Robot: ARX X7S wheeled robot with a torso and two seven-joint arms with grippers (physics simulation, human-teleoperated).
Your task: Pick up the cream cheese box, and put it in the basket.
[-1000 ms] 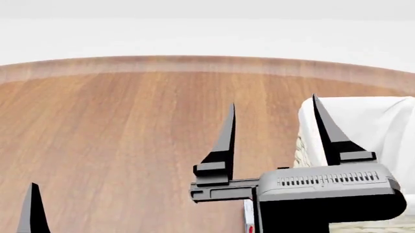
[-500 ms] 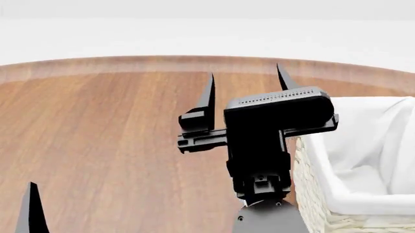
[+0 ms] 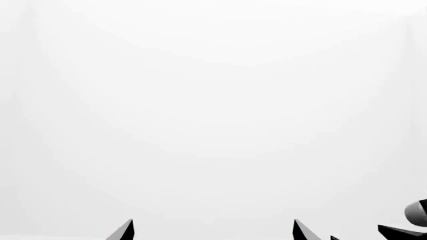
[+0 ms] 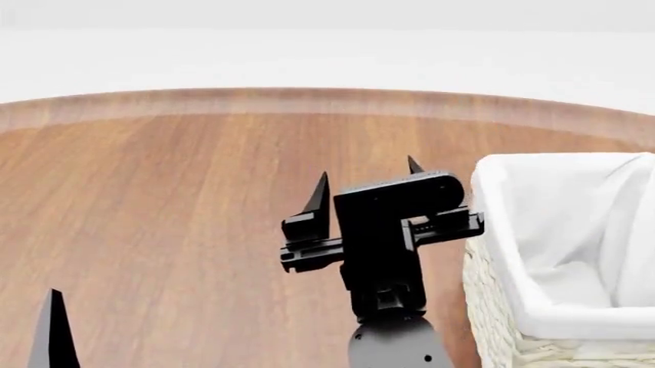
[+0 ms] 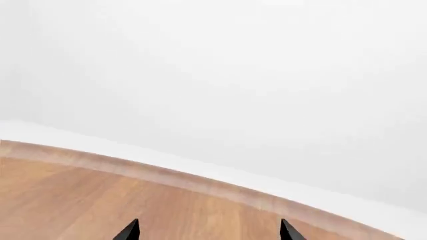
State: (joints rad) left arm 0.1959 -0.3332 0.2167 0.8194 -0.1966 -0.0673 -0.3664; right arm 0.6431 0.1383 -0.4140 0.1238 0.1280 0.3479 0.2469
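Head view: round wooden table (image 4: 174,199), white room, both claws spread, empty

The basket (image 4: 511,303) is running off the head view's right and bottom edges. The left gripper (image 3: 212,232) is showing only its fingertips in the wrist view. The right gripper (image 4: 366,186) is partly hiding behind its own housing.

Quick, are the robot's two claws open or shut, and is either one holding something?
Left gripper: open, holding nothing.
Right gripper: open, holding nothing.
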